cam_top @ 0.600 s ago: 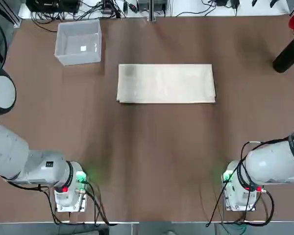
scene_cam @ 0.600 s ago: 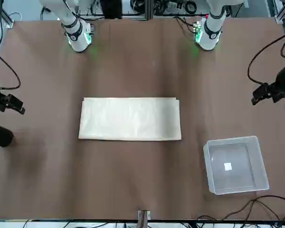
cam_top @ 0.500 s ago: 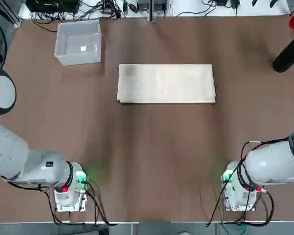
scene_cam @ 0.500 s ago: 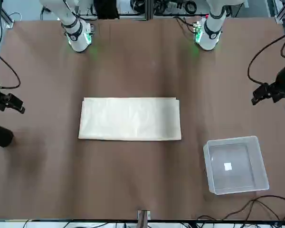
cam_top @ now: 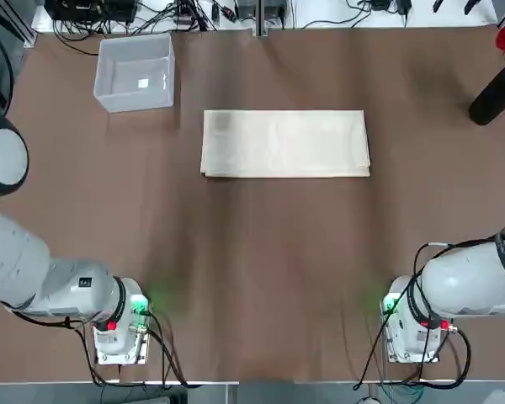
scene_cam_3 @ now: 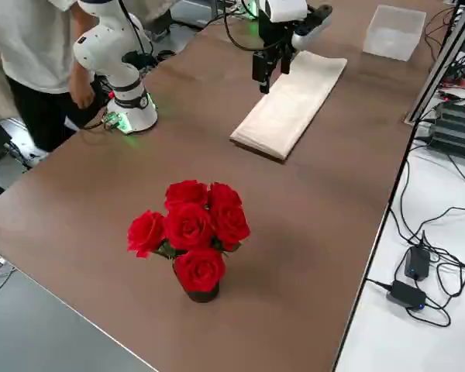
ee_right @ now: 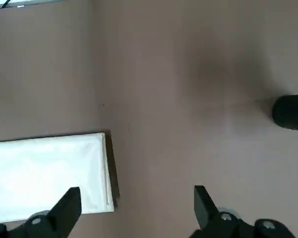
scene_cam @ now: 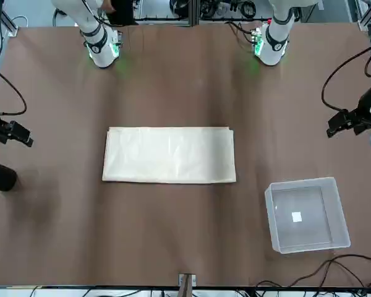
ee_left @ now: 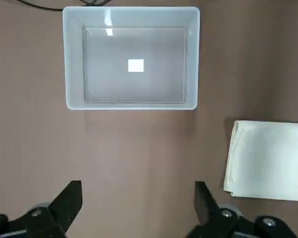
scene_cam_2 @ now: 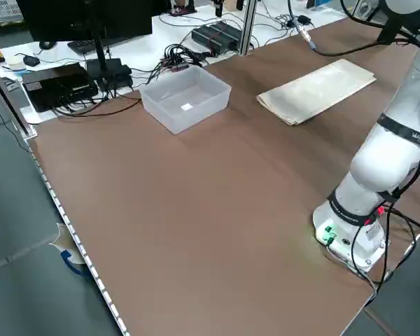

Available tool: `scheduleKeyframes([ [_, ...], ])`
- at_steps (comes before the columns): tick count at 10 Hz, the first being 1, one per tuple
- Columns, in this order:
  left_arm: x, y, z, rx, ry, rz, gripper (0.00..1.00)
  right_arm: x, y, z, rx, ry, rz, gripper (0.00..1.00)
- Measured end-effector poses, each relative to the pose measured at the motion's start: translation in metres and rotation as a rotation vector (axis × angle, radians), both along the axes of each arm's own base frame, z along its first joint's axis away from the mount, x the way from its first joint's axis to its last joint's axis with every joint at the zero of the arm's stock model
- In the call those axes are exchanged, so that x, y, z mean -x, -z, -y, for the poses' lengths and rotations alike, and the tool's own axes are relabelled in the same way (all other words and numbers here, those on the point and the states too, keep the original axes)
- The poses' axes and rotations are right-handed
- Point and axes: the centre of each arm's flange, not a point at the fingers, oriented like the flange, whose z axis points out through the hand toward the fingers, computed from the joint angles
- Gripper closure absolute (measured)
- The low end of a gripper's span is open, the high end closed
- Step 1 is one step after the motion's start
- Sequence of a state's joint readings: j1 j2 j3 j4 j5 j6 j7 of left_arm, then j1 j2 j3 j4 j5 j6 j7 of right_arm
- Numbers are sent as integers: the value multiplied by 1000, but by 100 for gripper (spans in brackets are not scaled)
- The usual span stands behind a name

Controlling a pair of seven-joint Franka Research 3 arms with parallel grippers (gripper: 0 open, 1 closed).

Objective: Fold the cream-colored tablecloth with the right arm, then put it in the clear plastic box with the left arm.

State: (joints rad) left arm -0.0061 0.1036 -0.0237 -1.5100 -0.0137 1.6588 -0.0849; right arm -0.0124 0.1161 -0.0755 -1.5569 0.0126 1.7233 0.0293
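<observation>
Beyond the left gripper's [ee_left: 139, 210] wide, empty jaws sat the smooth translucent box [ee_left: 134, 89]; beneath the right gripper's [ee_right: 138, 212] wide, empty jaws, soft layered cloth [ee_right: 49, 173] lay off one finger, roses [scene_cam_3: 190, 225] showing only from above and from the right side.

Below my tools spreads a brown worktop [scene_cam_2: 196, 231]. Past its far edge from them, I see a white desk [scene_cam_2: 227, 31] bearing a black monitor [scene_cam_2: 84, 17]. Beyond its side lies a grey floor [scene_cam_2: 42, 280], lower than my tools.
</observation>
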Motion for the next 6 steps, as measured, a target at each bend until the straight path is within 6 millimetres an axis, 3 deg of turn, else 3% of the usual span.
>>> scheduleKeyframes([
  [3, -2, 1, -1, 0, 0, 6, 0, 5, 26, -5, -69, 11, -63, 0],
  [6, -3, -6, -10, 0, -15, 19, 0, 17, 94, -4, -321, 106, -164, 0],
])
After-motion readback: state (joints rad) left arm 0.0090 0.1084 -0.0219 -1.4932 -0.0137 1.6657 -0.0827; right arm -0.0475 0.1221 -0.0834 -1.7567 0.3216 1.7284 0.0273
